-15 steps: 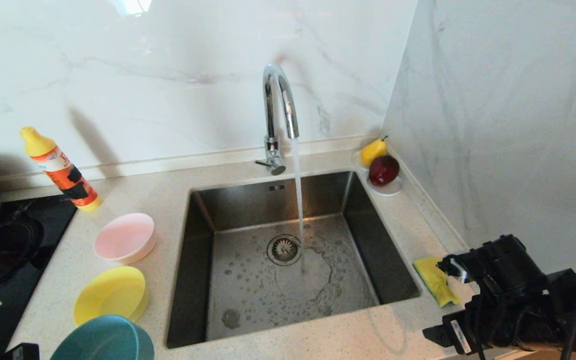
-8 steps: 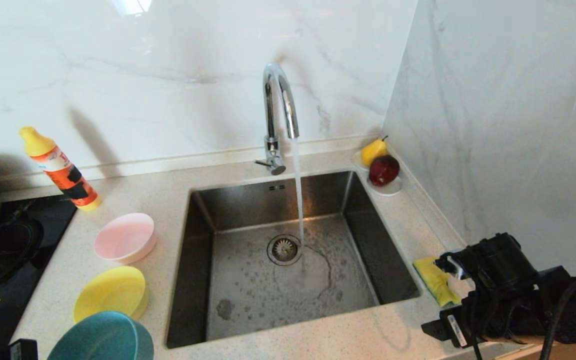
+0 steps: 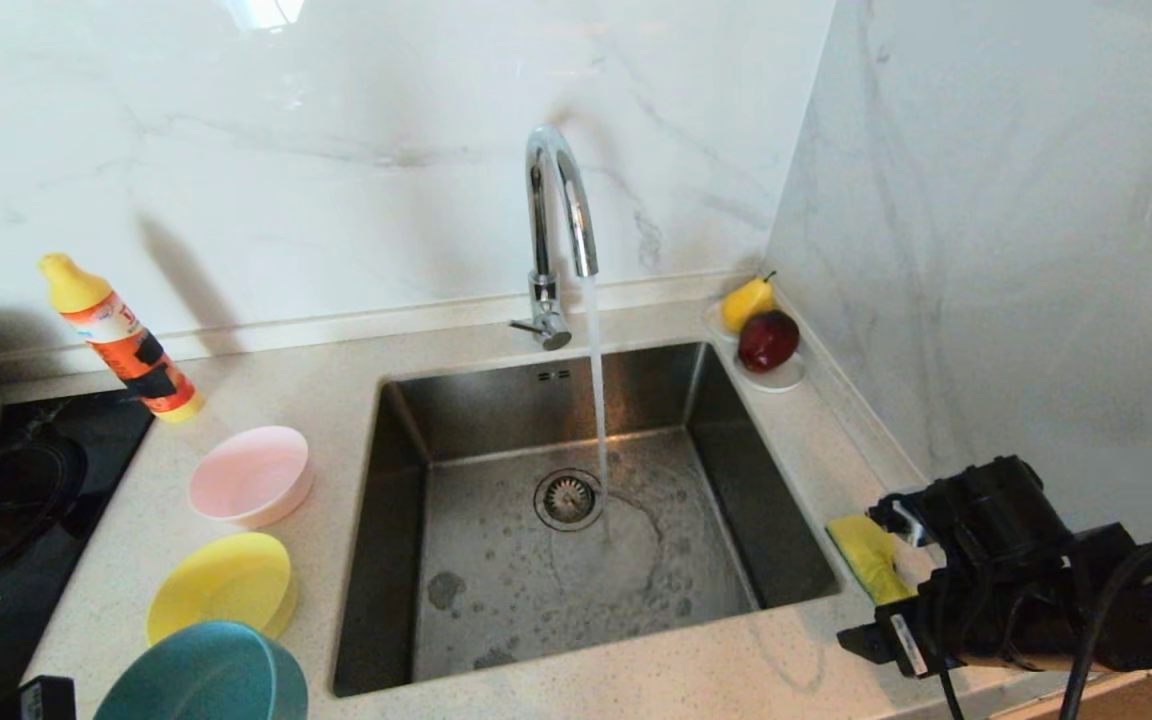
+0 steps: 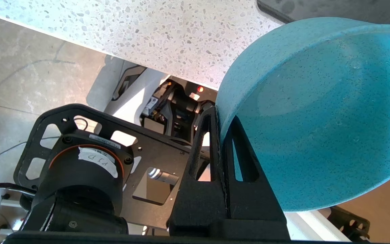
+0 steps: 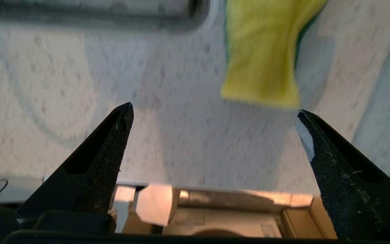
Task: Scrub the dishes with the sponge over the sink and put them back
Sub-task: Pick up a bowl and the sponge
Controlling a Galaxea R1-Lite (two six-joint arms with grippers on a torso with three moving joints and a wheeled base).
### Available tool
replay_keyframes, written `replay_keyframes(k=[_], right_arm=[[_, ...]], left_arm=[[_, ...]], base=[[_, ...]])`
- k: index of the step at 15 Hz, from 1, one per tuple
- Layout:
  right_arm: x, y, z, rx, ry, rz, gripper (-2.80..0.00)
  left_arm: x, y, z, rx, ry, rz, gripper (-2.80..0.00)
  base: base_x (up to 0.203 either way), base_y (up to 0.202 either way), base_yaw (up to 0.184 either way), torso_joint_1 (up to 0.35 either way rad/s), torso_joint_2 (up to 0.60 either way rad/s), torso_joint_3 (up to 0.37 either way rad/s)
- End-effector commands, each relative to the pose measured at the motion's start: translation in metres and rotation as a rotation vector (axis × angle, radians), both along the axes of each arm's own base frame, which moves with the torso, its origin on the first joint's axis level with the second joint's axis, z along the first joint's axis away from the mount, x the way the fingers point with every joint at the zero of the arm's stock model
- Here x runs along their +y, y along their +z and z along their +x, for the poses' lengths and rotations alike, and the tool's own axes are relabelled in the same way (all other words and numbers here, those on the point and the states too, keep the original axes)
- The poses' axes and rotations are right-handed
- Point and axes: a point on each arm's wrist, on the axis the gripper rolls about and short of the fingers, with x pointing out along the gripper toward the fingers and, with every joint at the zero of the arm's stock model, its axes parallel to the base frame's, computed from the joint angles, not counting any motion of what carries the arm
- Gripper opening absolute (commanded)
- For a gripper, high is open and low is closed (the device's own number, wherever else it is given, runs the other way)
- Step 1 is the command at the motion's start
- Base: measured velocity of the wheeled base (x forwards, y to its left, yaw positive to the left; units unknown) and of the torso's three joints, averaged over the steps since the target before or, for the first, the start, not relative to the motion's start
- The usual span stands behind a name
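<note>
Nearing sponge (image 5: 262,54) — right hand (image 5: 213,117) wide

Right gripper (image 5: 212,115) low at the near right, wrist level, jaws spread wide, holding nothing. Left gripper (image 4: 222,135) at near left, jaws pinched together.

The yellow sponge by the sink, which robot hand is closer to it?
Right. The right gripper hovers just short of the sponge, open, on the counter right of the sink. The left gripper is across the sink, pinching the blue bowl.
</note>
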Motion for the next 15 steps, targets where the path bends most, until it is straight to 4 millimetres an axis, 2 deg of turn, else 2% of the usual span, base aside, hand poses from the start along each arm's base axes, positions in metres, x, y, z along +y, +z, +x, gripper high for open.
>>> replay_keyframes(k=[1,8,15], right_arm=[[0.0,0.0,0.002,-0.007,0.002,-0.001,0.0],[-0.003,-0.003,0.023,-0.012,-0.029,-0.001,0.0],[-0.003,0.005,0.03,-0.042,-0.023,0.0,0.0]], left_arm=[[0.0,0.0,-0.001,0.006,0.003,-0.002,-2.8],[0.0,0.0,0.0,0.005,0.003,-0.002,-2.8],[0.0,-0.001,-0.001,0.008,0.003,-0.001,-2.8]], base=[[0.0,0.0,0.0,0.0,0.0,0.0],[0.0,0.0,0.0,0.0,0.0,0.0],[0.0,0.0,0.0,0.0,0.0,0.0]])
